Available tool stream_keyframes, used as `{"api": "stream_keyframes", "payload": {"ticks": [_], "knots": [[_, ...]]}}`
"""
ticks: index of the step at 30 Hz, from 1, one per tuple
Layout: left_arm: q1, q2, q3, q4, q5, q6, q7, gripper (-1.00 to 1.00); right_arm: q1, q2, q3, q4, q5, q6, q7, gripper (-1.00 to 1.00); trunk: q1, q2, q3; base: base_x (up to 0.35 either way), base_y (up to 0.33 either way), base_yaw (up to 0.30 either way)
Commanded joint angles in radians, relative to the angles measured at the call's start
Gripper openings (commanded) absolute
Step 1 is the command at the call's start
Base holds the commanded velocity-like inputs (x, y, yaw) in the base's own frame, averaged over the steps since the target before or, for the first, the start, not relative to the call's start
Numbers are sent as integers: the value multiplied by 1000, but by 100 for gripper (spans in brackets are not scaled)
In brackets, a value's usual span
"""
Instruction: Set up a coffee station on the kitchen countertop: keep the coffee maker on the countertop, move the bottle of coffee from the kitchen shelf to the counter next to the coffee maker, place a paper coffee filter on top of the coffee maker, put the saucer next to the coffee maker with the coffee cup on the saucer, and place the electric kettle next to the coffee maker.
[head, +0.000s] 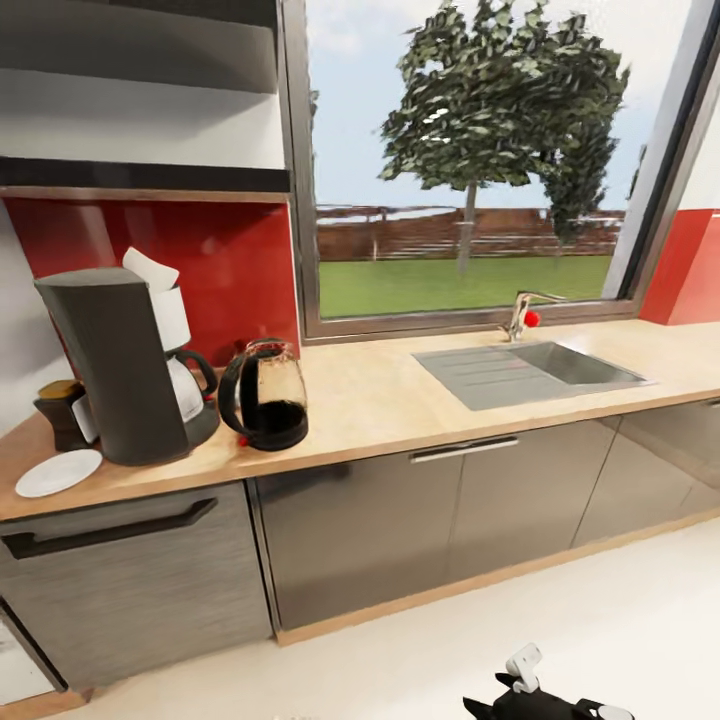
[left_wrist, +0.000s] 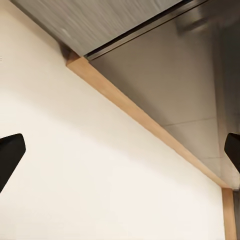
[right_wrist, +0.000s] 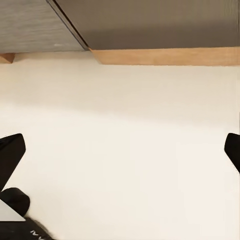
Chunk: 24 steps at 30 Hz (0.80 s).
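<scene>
On the wooden countertop (head: 400, 400), at its far left end, the coffee maker (head: 115, 365) stands upright with a white paper coffee filter (head: 150, 270) poking out at its top. A glass electric kettle (head: 265, 395) stands just beside it on the sink side, apart from it. A white saucer (head: 58, 472) lies flat at the counter's front edge, before the machine, with nothing on it. A dark bottle of coffee (head: 60, 410) with a brownish cap stands behind the saucer, close against the machine (contact cannot be confirmed). The steel sink (head: 530, 372) with its tap (head: 520, 315) sits further along, under the window.

Left gripper (left_wrist: 120, 150): fingertips spread wide, nothing between them; beyond them lie pale floor (left_wrist: 75, 165), the wooden plinth (left_wrist: 145, 122) and grey cabinet fronts (left_wrist: 165, 75).

Right gripper (right_wrist: 120, 150): fingertips likewise spread wide and empty, over pale floor, with the plinth and cabinet fronts beyond. Both grippers are well apart from the countertop items.
</scene>
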Motion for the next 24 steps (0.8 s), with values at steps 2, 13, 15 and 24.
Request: {"api": "stream_keyframes", "payload": {"ticks": [2, 13, 15, 24], "knots": [[1, -2, 0, -2, 5, 7, -3, 100, -1, 3, -7, 1, 11, -8, -11, 100, 0, -1, -1, 0, -305, 269], [0, -4, 0, -2, 5, 7, -3, 100, -1, 9, -7, 1, 11, -8, -39, 100, 0, -1, -1, 0, -304, 145], [0, -5, 0, -2, 5, 7, -3, 100, -1, 9, -7, 1, 11, -8, -40, 100, 0, -1, -1, 0, -304, 244], [0, -5, 0, -2, 5, 7, -3, 100, -1, 10, -6, 1, 36, -8, -42, 100, 0, -1, -1, 0, -214, 262]]}}
